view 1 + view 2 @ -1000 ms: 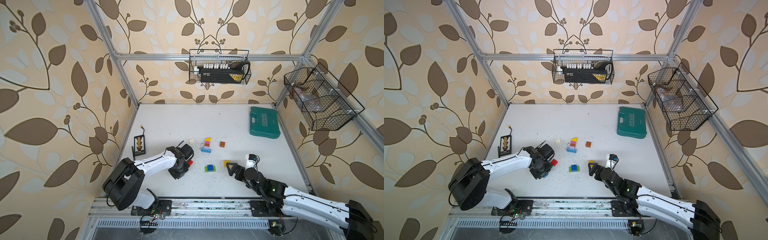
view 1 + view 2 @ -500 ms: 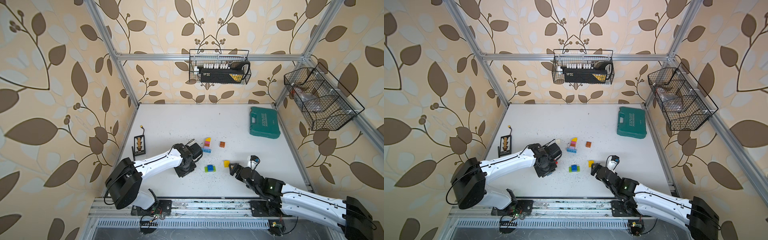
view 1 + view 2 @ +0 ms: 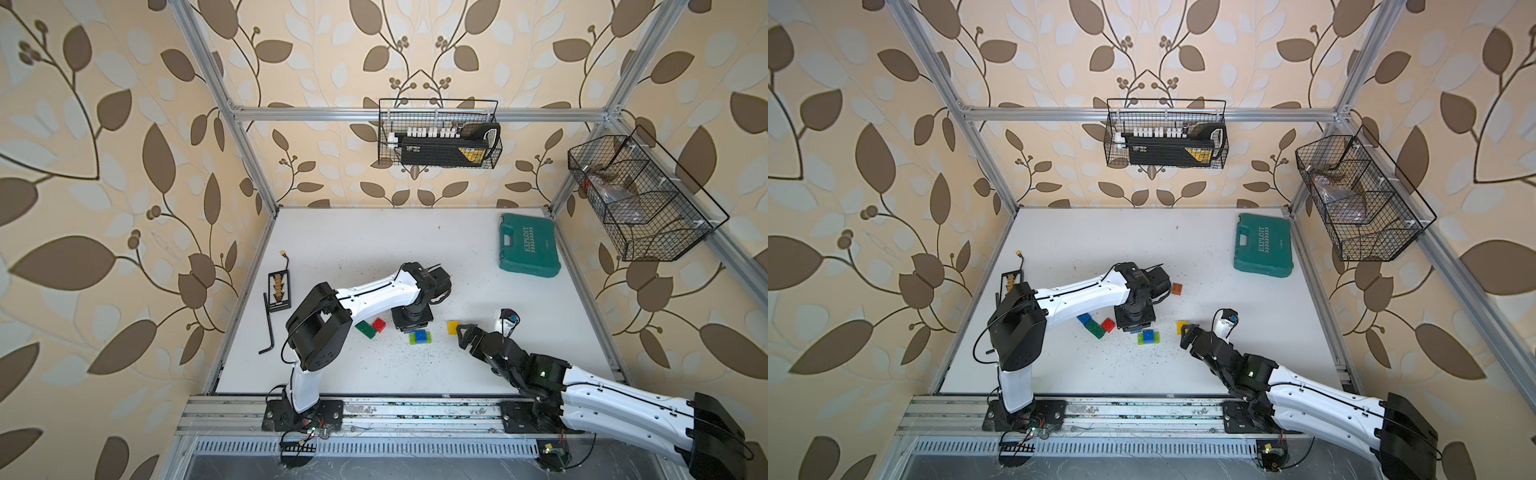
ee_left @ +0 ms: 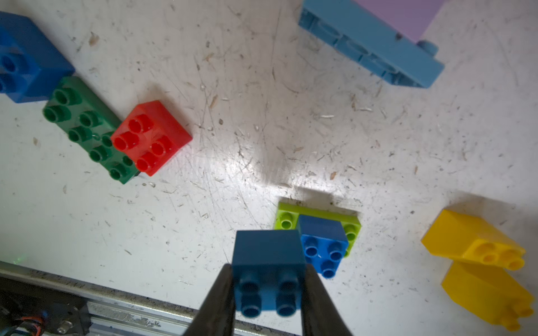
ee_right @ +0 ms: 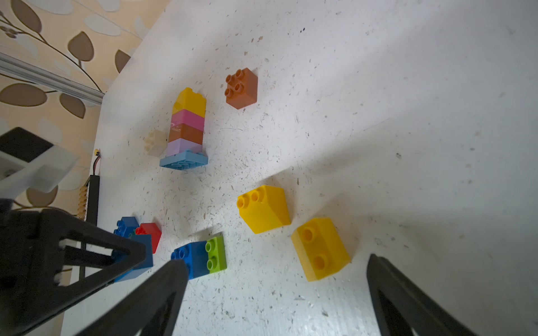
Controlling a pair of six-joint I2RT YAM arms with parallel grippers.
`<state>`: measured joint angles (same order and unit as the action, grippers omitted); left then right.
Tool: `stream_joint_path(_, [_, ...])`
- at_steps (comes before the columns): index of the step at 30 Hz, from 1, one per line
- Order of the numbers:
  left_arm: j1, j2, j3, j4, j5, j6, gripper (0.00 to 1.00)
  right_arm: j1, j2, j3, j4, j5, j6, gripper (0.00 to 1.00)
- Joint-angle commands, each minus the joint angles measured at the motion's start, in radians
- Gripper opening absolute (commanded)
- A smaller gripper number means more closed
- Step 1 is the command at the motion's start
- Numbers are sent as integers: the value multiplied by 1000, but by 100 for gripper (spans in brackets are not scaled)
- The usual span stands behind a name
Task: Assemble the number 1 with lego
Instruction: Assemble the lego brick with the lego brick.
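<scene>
Green long brick [image 3: 365,331] and red brick [image 3: 378,324] lying touching on table [image 3: 374,249], near-left. Left end effector [image 4: 269,276] pinching blue square brick [image 4: 267,259] just beside blue-on-lime stack [image 4: 323,241]. Yellow bricks [image 5: 263,209] lying right of stack. Right end effector [image 5: 276,260] gaping wide, gripping nothing, near them.

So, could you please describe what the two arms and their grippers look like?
Both arms are alike: the left arm and right arm have smooth white shells, boxy black joints and a thin black cable along the white links. A small green light glows on the right arm. The left gripper and right gripper have black, tapering fingers with triangular cut-outs.
</scene>
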<state>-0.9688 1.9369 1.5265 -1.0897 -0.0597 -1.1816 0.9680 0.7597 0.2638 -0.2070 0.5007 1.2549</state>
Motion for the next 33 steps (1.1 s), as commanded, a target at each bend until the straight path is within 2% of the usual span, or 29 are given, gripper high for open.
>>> stream_joint_path(1, [0,34,70,-64,36,45,14,-3,-27,2,-11,3,-8,99])
stream_joint_path(17, [-38,55,84,23,99,51,13,-4,-37,-14,15,-1,-18,99])
stream_joint_path(33, [-40,40,11,53,103,54,14,-4,-7,-4,18,-7,-17,99])
